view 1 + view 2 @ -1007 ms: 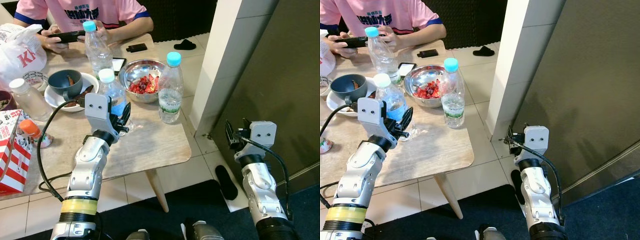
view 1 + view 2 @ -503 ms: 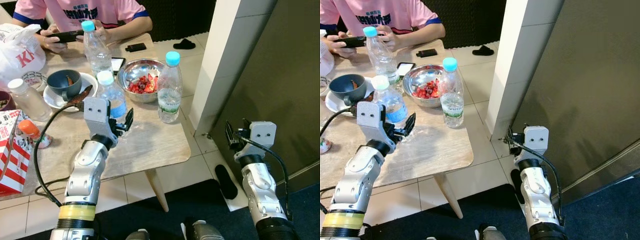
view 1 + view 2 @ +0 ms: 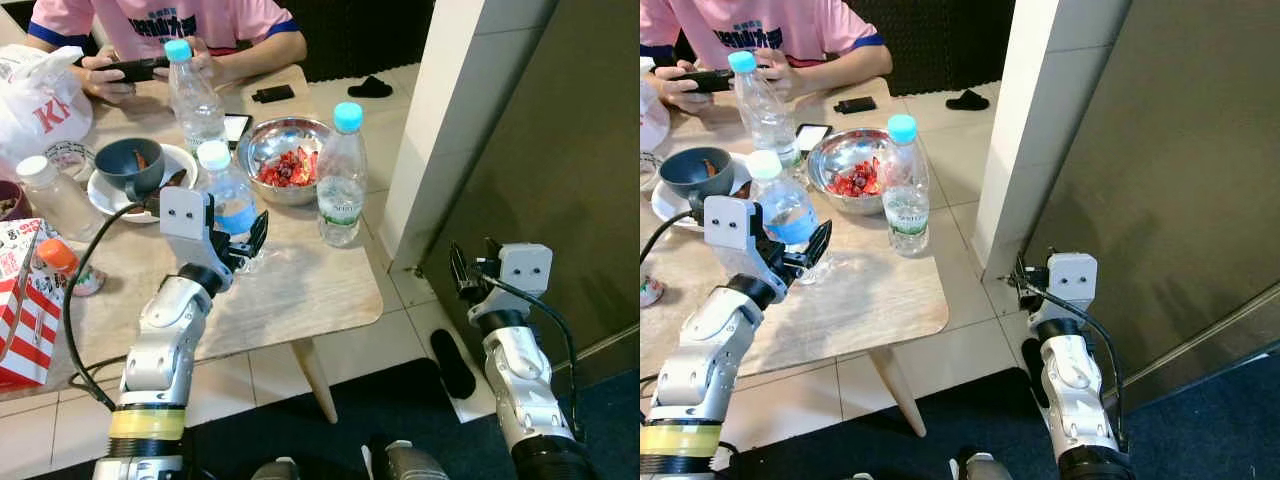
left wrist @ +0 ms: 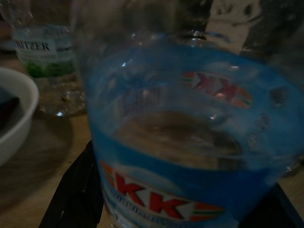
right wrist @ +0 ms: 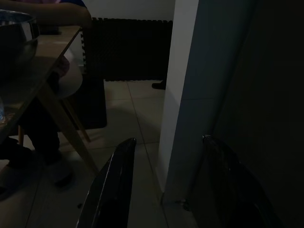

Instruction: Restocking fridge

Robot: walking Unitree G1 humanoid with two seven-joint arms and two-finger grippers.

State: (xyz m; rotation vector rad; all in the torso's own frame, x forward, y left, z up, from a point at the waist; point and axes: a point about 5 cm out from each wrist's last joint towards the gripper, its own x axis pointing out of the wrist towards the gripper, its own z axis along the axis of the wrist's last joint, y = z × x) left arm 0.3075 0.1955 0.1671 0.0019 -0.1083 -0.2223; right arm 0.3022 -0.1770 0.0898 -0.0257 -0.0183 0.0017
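- A blue-labelled water bottle (image 3: 227,195) stands upright on the wooden table (image 3: 300,290), set between the spread black fingers of the left gripper (image 3: 243,236), which reaches in from the robot's side of the tabletop; whether the fingers (image 3: 258,232) press the bottle or only flank it cannot be told.
- In the left wrist view the bottle's blue band with red lettering (image 4: 190,156) sits very close, a black finger (image 4: 78,199) low on either side (the jaws wide, not closed).
- The right gripper (image 3: 468,268) hangs off the table beside the white pillar (image 3: 440,130), fingers parted and empty, over the tiled floor (image 5: 137,123).
- Just beyond the held-at bottle: a steel bowl of red pieces (image 3: 285,160), with a second bottle with a green label (image 3: 341,180) near the table's right edge and a third bottle (image 3: 193,95) further back.
- To the left sit a dark cup on a white plate (image 3: 130,168) and a red-and-white box (image 3: 25,320).
- A person in a pink shirt (image 3: 160,20) sits at the far end, holding a phone (image 3: 130,70).
- Bare tabletop lies toward the near right corner.
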